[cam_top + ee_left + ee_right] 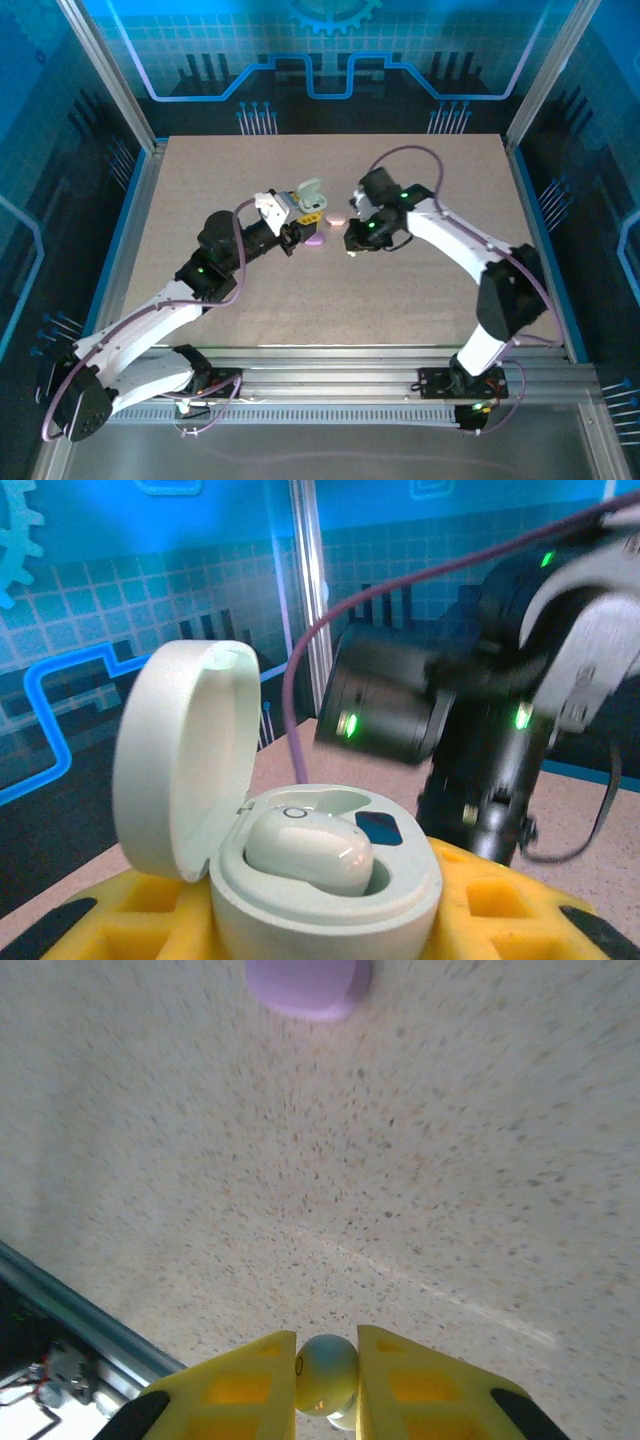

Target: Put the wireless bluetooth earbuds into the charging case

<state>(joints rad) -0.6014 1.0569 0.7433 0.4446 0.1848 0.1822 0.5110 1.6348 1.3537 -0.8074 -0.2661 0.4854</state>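
Reaching inward over the tabletop (pixel 200 180), elbows bent. On left arm (pixel 215 265), jaws clamped around open charging case (pixel 330 920), one earbud (pixel 310 852) seated; on right arm (pixel 450 240), jaws pinching second earbud (pixel 326 1372) near purple case (pixel 308 985).

This looks like a robot lab cell. The left arm (pixel 150 320) and right arm (pixel 450 235) are bolted to slotted aluminium rails (pixel 330 360) at their bases, with a plain speckled table (pixel 420 300) under them. Metal posts (pixel 110 72) stand on either side, and beyond the arms are blue panels (pixel 200 40) printed with circuit lines and a gear (pixel 335 12)
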